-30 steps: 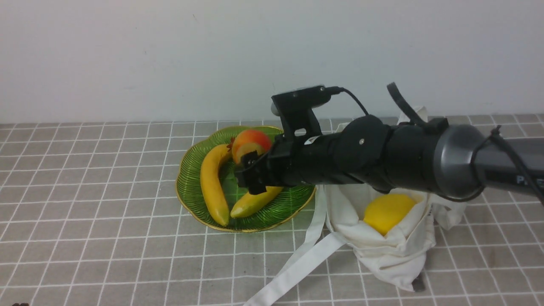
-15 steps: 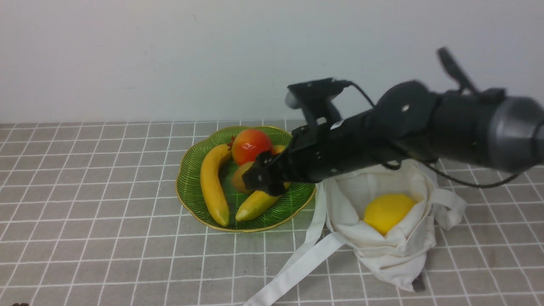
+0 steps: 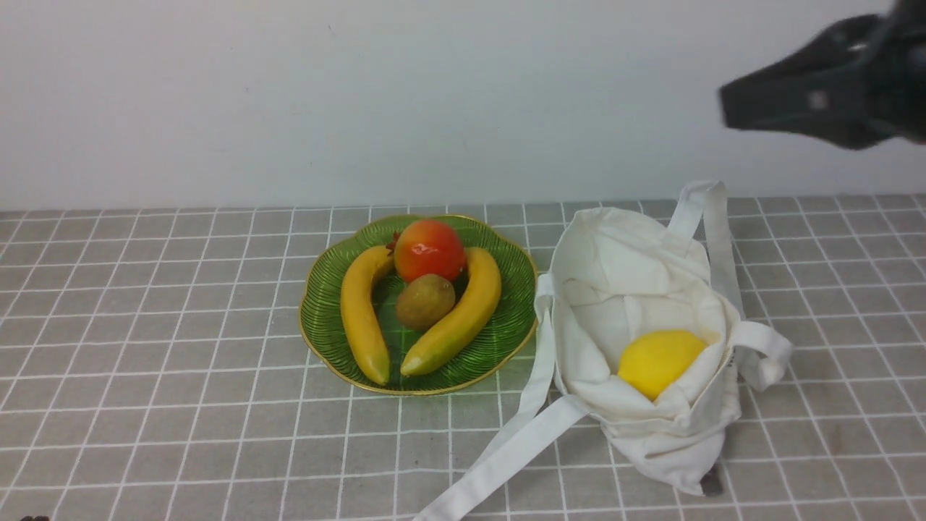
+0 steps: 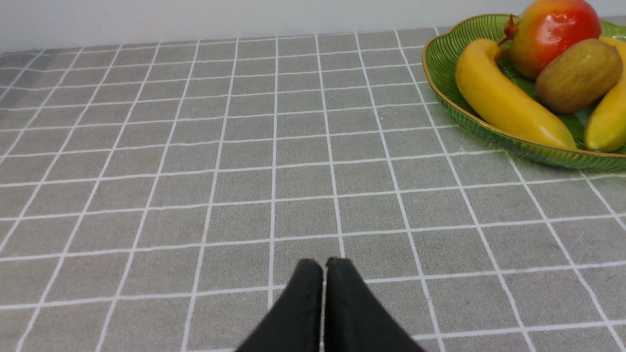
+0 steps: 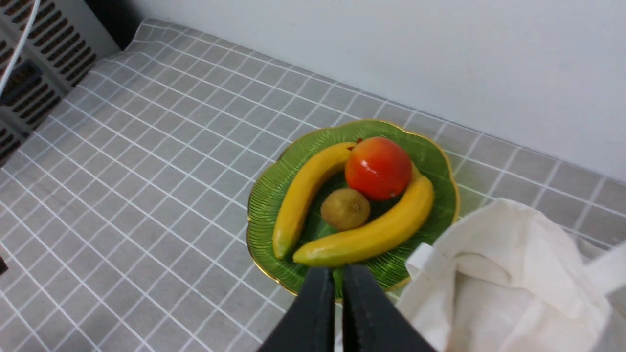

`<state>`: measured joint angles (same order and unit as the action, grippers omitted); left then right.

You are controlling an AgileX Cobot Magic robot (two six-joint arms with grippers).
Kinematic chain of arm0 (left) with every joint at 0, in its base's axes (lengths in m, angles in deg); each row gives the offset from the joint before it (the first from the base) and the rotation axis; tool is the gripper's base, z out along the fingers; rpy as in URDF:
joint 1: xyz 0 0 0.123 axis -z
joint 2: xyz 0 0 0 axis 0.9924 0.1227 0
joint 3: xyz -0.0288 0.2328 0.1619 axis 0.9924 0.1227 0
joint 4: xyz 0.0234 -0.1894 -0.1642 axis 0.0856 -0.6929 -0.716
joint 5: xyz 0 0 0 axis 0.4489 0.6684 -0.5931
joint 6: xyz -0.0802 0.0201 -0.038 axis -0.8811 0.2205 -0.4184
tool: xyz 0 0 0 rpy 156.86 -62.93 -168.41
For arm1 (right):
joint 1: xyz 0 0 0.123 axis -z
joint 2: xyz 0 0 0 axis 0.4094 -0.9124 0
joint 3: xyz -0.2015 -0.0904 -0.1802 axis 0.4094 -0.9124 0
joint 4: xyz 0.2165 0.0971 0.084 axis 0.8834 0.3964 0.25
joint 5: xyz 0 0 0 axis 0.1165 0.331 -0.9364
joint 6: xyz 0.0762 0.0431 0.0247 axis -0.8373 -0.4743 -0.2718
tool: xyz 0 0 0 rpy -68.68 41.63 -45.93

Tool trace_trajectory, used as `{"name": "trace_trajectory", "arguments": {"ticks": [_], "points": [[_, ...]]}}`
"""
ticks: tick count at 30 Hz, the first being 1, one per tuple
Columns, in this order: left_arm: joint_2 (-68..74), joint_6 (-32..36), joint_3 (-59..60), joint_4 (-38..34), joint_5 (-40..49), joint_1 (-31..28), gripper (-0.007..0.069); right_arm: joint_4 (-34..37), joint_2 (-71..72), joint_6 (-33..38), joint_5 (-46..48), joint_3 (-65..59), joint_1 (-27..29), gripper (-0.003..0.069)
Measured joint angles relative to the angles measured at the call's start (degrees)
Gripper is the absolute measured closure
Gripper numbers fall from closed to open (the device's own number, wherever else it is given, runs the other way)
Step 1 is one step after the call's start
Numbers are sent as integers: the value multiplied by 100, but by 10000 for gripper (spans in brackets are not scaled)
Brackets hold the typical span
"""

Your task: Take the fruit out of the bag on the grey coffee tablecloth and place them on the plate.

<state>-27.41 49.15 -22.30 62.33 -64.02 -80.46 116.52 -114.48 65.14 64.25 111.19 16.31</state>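
Front view: kiwi (image 3: pixel 425 302) sits on the plate (image 3: pixel 312 339), between two bananas (image 3: pixel 362 315) and beside the red-orange fruit (image 3: pixel 429 250). Lemon (image 3: pixel 662 363) lies in the mouth of the bag (image 3: pixel 655 463), to the right of the plate, on the near side of the opening. Its long axis slants, far end toward the right. My right tool (image 3: pixel 767 101) is blurred, high above the bag, to the right of the plate; from there the lemon is below and somewhat left. Right arm is the nearer one, so I judge the lemon is its pick.

Left wrist view: left tool (image 4: pixel 324 274) has its tips together, nothing between them, over bare grey tablecloth (image 4: pixel 244 195); the plate is well apart from it.

Right wrist view: right tool (image 5: pixel 340 278) is narrow, tips together, holding nothing. Lemon not visible here. I would open wide and align across its short axis before descending, minding the soft bag rim.
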Motion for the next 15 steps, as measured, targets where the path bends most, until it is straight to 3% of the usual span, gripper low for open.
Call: {"name": "trace_trajectory", "arguments": {"ticks": [5,9,15], "points": [[0,0,0,0,0,0,631,-645,1547,-265,422,-634,255,671],[0,0,0,0,0,0,631,-958,2638,-265,119,-1443,268,671],[0,0,0,0,0,0,631,-1031,4233,-211,-1941,-3356,275,673]]}}
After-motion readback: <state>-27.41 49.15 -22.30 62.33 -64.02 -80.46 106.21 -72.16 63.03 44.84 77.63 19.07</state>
